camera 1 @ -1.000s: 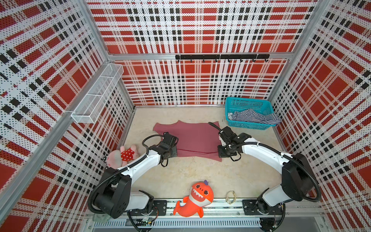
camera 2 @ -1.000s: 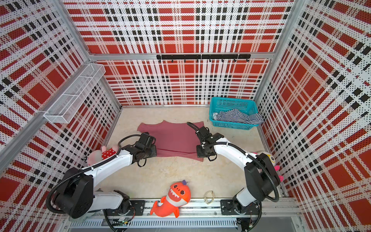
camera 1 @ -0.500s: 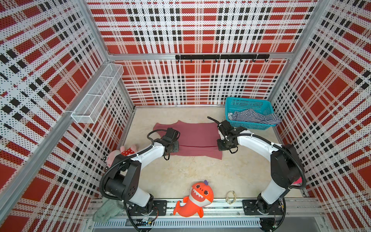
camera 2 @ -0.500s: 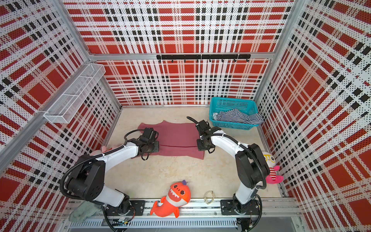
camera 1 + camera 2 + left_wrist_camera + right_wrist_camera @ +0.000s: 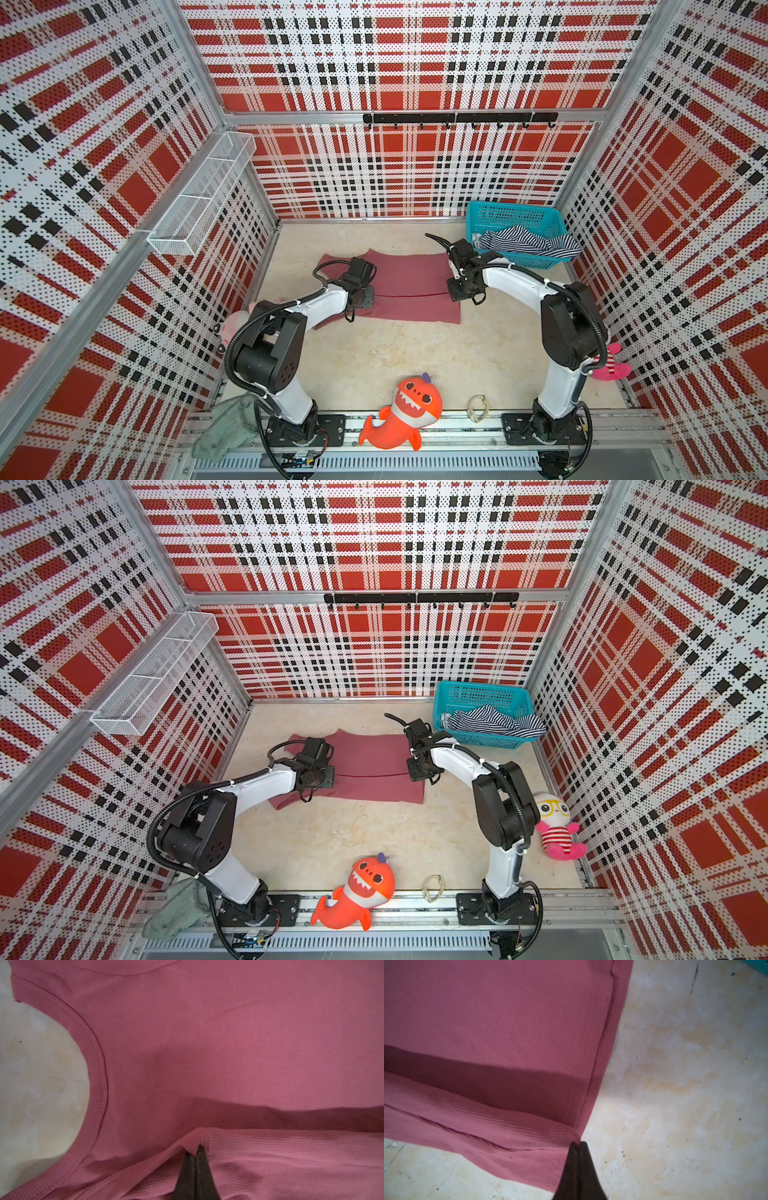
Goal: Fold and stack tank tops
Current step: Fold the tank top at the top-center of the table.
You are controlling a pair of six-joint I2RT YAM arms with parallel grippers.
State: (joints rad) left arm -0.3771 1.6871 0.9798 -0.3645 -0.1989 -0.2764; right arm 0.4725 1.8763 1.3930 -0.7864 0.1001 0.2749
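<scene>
left pincer [image 5: 194, 1148], right pincer [image 5: 577, 1144], both clamped on maroon tank top [image 5: 409, 272]

Nothing to read right now: no lettering, label or number on the rose tank top [image 5: 409, 276], the teal basket [image 5: 511, 214] at two o'clock, or the shark plush [image 5: 415, 405] at six.

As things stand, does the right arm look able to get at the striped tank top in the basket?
Probably yes for reach: the striped tank top lies in the basket beside that arm, nothing between. But the right claw is shut on the maroon tank top and must release first.
</scene>
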